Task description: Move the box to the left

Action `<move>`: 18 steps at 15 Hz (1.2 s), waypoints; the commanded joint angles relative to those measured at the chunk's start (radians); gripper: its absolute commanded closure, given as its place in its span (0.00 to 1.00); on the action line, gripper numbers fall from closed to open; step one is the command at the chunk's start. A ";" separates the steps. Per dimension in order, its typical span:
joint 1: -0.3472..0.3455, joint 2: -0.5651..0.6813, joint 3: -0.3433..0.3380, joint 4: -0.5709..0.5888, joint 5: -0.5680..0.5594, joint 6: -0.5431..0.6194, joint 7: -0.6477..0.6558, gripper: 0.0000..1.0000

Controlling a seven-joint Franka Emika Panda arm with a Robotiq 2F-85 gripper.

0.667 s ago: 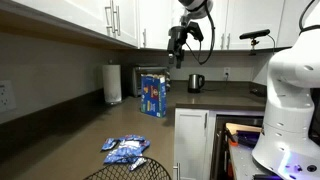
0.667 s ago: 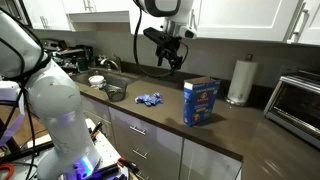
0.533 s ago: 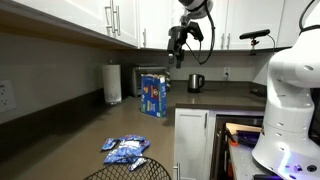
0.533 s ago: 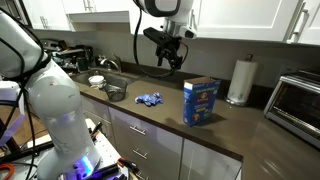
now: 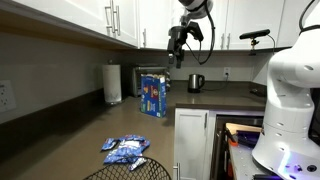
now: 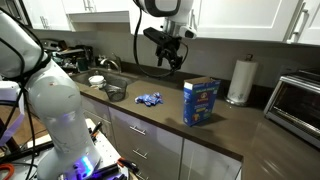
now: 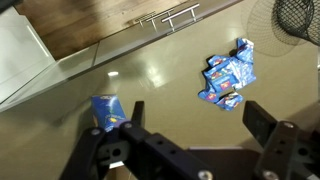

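Hanging high over the countertop in an exterior view, the gripper points down in front of the white upper cabinets. The box stands upright on the counter below it, slightly toward the paper-towel roll, and well apart from the fingers. A kettle sits beyond the box, and blue-and-white packets lie in the foreground.

In an exterior view from the opposite direction, the gripper hovers near the back wall. The box stands lower and nearer the counter's front edge, between the packets and the paper-towel roll; nothing touches it.

Wrist view (looking straight down): the gripper has its two fingers spread wide with nothing between them. The box appears far below, at the outer side of one finger rather than in the gap, its lower part hidden behind that finger. The packets lie above the other finger in the picture.
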 commanded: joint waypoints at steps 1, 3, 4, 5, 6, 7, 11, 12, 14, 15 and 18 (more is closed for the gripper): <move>-0.035 0.005 0.030 0.002 0.014 -0.004 -0.012 0.00; -0.035 0.005 0.030 0.002 0.014 -0.004 -0.012 0.00; -0.035 0.005 0.030 0.002 0.014 -0.004 -0.012 0.00; -0.035 0.005 0.030 0.002 0.014 -0.004 -0.012 0.00; -0.032 0.012 0.041 0.008 0.007 -0.008 -0.006 0.00; -0.034 0.016 0.054 0.014 -0.005 -0.010 0.002 0.00; -0.028 0.037 0.095 0.042 -0.038 -0.019 0.000 0.00; -0.028 0.048 0.104 0.054 -0.050 -0.017 -0.001 0.00; -0.028 0.094 0.112 0.111 -0.077 -0.021 -0.010 0.00; -0.032 0.112 0.114 0.139 -0.095 -0.023 -0.011 0.00; -0.032 0.177 0.101 0.222 -0.113 -0.029 -0.039 0.00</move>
